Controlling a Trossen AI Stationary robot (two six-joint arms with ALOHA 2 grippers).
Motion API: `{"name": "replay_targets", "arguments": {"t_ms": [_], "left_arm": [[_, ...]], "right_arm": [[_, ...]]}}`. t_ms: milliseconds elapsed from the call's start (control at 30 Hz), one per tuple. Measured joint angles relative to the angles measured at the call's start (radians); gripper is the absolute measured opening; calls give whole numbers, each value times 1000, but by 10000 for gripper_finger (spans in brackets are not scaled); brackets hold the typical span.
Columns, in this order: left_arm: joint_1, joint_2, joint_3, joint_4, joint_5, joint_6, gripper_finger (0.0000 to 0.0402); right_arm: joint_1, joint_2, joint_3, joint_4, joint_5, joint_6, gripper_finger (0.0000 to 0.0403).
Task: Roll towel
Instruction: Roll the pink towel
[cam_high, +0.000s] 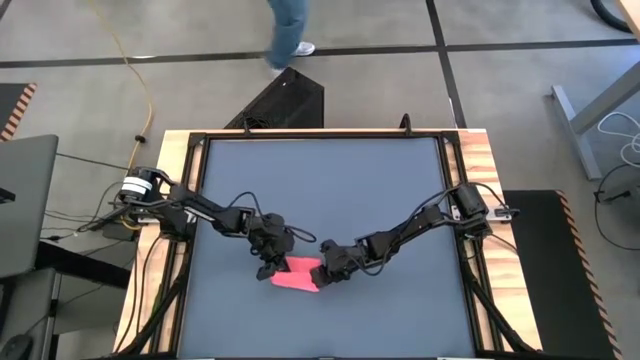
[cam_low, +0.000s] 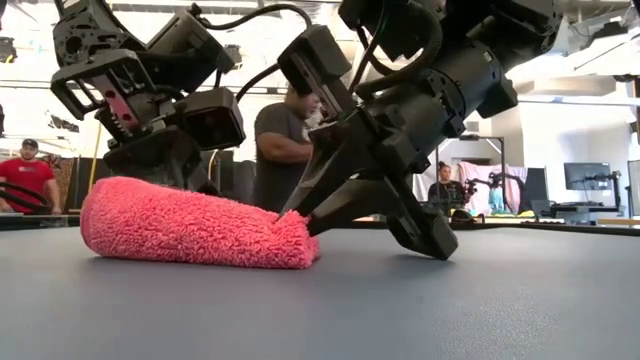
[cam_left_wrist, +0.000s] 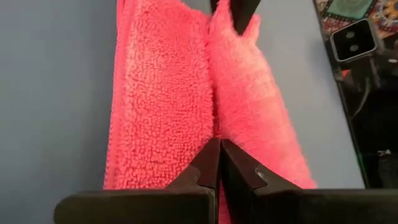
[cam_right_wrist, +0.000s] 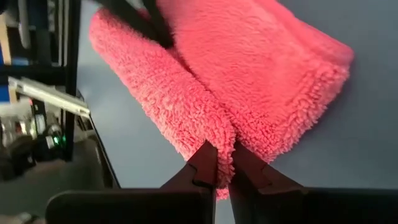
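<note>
Towel (cam_high: 295, 276) lies partly rolled at the desk's (cam_high: 320, 180) six o'clock; left tool (cam_left_wrist: 219, 163) closed, right tool (cam_right_wrist: 224, 163) narrowly pinching its fold. Rolling looks unfinished.

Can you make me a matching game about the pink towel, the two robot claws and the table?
Things:
1. towel
2. left gripper
3. right gripper
4. table

Descriptions:
A. dark grey and flat
B. bright pink and fluffy
C. at the towel's end nearer the picture's right in the high view
D. at the towel's other end

Pairs: 1-B, 2-D, 3-C, 4-A
</note>
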Motion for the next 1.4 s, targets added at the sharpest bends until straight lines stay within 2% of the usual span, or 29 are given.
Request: {"name": "replay_targets", "arguments": {"t_ms": [100, 433, 700, 867, 1000, 1167, 1300, 1400], "left_arm": [[0, 0, 0, -19, -15, 15, 0], [0, 0, 0, -43, -63, 47, 0], [16, 0, 0, 81, -49, 32, 0], [38, -1, 0, 93, 22, 33, 6], [72, -4, 0, 92, 75, 25, 29], [131, -72, 0, 68, 64, 17, 55], [162, -155, 0, 52, -4, 22, 58], [144, -190, 0, 51, -12, 22, 58]], "right_arm": [[-5, 0, -1, 41, 7, -59, 51], [-21, 0, 2, -13, 11, 56, 52], [-31, 0, 2, -20, 11, 75, 56], [-34, 0, 2, -20, 9, 84, 81], [-42, 0, 2, -21, 1, 104, 110], [-46, 0, 2, -21, -2, 105, 145], [-45, 0, 2, -21, -3, 103, 166], [-47, 0, 2, -21, -3, 102, 177]]}}
